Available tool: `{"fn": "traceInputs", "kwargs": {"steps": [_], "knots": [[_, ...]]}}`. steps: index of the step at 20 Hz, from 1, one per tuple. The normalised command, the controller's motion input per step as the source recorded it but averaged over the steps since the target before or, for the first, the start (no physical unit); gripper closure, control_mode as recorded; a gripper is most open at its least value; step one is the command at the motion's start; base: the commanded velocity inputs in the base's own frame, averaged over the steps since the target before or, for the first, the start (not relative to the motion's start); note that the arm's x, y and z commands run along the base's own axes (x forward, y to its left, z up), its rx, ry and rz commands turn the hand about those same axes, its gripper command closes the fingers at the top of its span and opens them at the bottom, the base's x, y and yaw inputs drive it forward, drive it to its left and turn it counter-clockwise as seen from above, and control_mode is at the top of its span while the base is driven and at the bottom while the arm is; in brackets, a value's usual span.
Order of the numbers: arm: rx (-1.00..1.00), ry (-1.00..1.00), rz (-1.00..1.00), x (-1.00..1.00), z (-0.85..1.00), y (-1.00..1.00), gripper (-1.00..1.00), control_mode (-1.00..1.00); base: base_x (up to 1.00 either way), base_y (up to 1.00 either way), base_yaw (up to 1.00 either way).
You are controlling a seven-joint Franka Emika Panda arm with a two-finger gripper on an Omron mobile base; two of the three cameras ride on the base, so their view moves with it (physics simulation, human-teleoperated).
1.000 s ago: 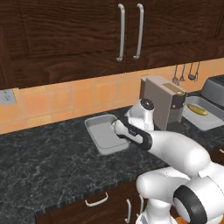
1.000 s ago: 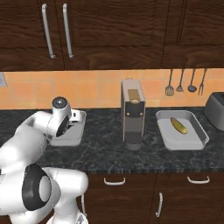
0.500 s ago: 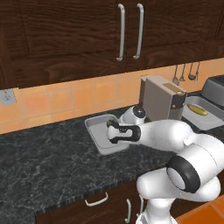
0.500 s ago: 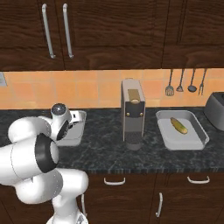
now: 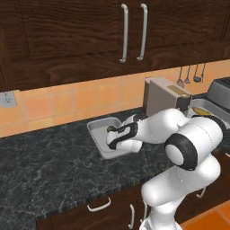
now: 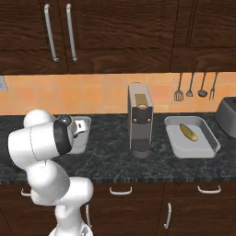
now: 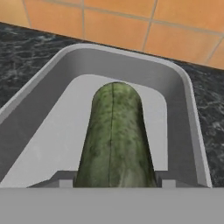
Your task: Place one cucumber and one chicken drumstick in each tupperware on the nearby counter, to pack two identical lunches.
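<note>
A dark green cucumber (image 7: 114,135) sits between my fingertips (image 7: 64,181), and my gripper (image 7: 114,183) is shut on it. It hangs lengthwise just over the floor of a pale grey tupperware (image 7: 127,61), pointing at the far wall. In the left base view my gripper (image 5: 112,135) reaches into that tupperware (image 5: 98,131) with the cucumber (image 5: 110,129) at its tip. A second tupperware (image 6: 203,150) lies to the right of the coffee machine and holds a yellow-green oblong piece (image 6: 188,132). I cannot tell if the held cucumber touches the tray floor. The chicken drumstick is out of view.
A tall coffee machine (image 6: 139,117) stands on the dark counter (image 6: 110,156) between the two trays. A toaster (image 6: 228,115) is at the far right. Utensils (image 6: 191,87) hang on the orange tiled wall. The first tupperware (image 6: 84,134) shows behind my arm.
My arm has swung forward and my gripper has shifted left and lower over the tupperware, still carrying the cucumber. The jaws have kept the same width.
</note>
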Motion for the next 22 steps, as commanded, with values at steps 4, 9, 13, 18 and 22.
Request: {"fn": "traceInputs", "kwargs": {"steps": [4,9,13,18,22], "knots": [[0.0,-0.02,0.0,0.15,0.19,0.0,-1.0,-1.0,0.0,0.0,0.0],[0.0,-0.05,0.0,-0.6,0.86,-0.01,-1.0,-1.0,0.0,0.0,0.0],[0.0,-0.12,0.0,-0.88,1.0,-0.05,-1.0,-1.0,0.0,0.0,0.0],[0.0,0.05,-0.1,-0.82,1.0,-0.05,-1.0,-1.0,0.0,0.0,0.0],[0.06,0.38,-0.21,-1.0,1.0,-0.38,-1.0,-1.0,0.0,0.0,0.0]]}}
